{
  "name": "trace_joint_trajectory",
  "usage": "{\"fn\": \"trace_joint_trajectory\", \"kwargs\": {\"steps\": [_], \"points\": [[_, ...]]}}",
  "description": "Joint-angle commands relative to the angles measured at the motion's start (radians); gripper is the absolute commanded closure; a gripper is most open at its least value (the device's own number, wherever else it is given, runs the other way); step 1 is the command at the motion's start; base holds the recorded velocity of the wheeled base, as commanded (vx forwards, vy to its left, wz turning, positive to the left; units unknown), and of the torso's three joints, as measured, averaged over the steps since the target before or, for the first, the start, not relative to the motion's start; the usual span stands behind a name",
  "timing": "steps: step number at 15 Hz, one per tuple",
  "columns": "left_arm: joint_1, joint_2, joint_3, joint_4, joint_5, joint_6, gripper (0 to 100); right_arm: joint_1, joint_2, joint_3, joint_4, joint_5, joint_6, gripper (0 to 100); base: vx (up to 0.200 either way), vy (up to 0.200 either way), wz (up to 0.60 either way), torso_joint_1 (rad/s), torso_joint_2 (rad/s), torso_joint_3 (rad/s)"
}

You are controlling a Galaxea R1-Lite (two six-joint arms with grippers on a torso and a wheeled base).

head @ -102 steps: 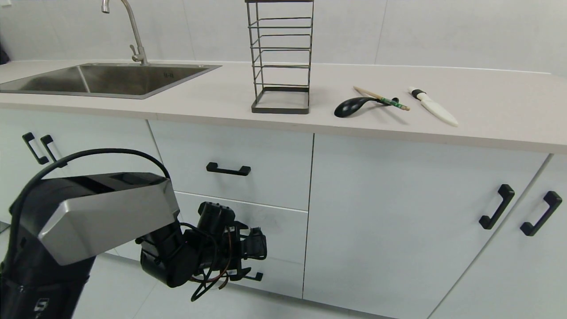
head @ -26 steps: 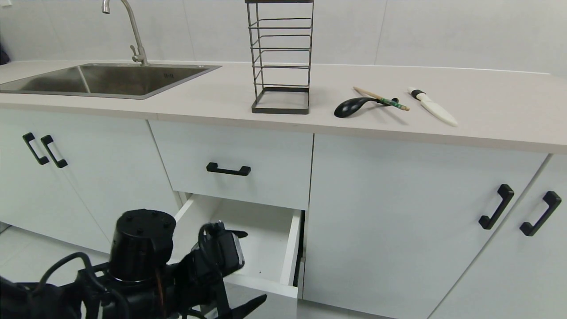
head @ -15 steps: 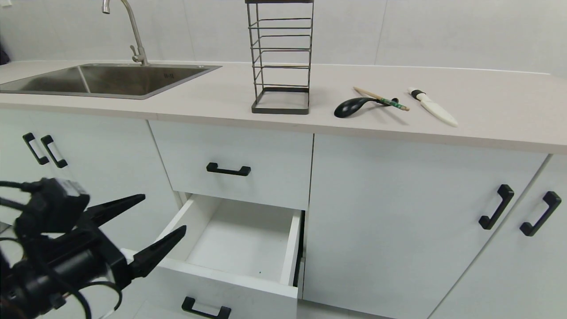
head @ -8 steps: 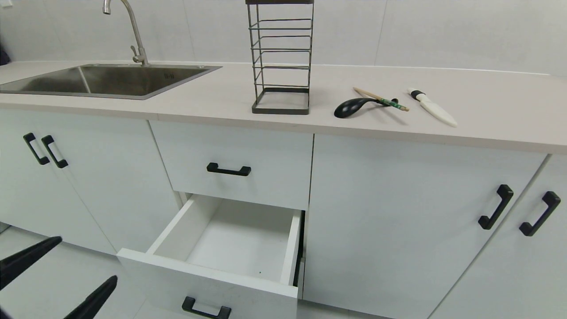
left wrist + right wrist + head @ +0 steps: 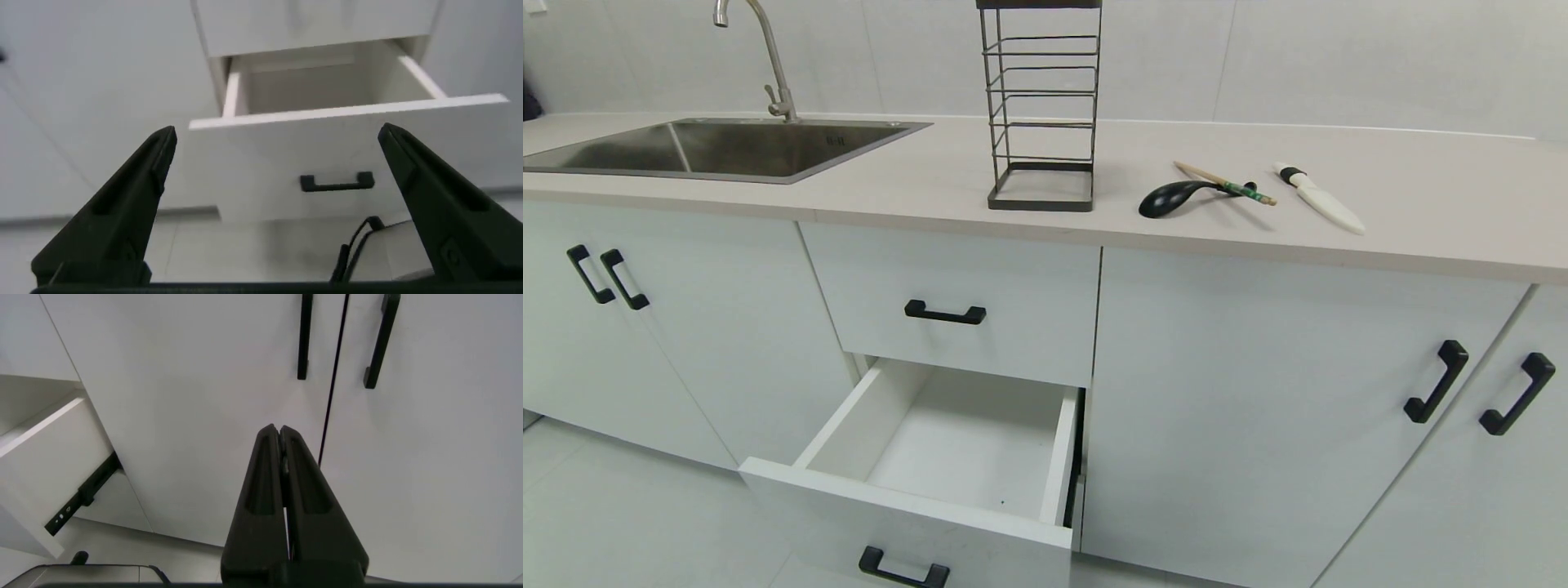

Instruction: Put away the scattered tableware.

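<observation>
On the counter's right part lie a black spoon, a pair of chopsticks resting across its handle, and a white knife with a black band. Below the counter the lower drawer stands pulled out and holds nothing. My left gripper is open, low and in front of that drawer, facing its black handle. My right gripper is shut with nothing in it, low before the cabinet doors to the right of the drawer.
A tall black wire rack stands mid-counter. A steel sink with a tap is at the left. The upper drawer is closed. Cabinet doors with black handles flank the drawers.
The left gripper pulled the lower drawer out, let go of its handle, opened, and drew back to the left out of the head view. The tableware has not moved.
</observation>
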Motion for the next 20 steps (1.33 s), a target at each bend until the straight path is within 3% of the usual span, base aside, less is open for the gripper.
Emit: {"fn": "trace_joint_trajectory", "kwargs": {"steps": [1, 2, 3, 16, 20], "points": [[0.011, -0.063, 0.002, 0.021, 0.069, -0.031, 0, 0.0, 0.001, 0.0, 0.0, 0.0, 0.0, 100, 0.0, 0.0, 0.0, 0.0, 0.0, 0.0], [0.009, -0.063, 0.002, 0.022, 0.103, -0.078, 0, 0.0, 0.001, 0.0, 0.0, 0.0, 0.0, 100, 0.0, 0.0, 0.0, 0.0, 0.0, 0.0], [0.009, -0.063, 0.003, 0.022, 0.109, -0.089, 0, 0.0, 0.001, 0.0, 0.0, 0.0, 0.0, 100, 0.0, 0.0, 0.0, 0.0, 0.0, 0.0], [0.009, -0.063, 0.003, 0.024, 0.109, -0.093, 0, 0.0, 0.003, 0.0, 0.0, 0.0, -0.002, 100, 0.0, 0.0, 0.0, 0.0, 0.0, 0.0], [0.009, -0.063, 0.002, 0.024, 0.109, -0.095, 0, 0.0, 0.003, 0.0, 0.0, 0.0, -0.002, 100, 0.05, 0.0, 0.0, 0.144, -0.1, -0.053]]}}
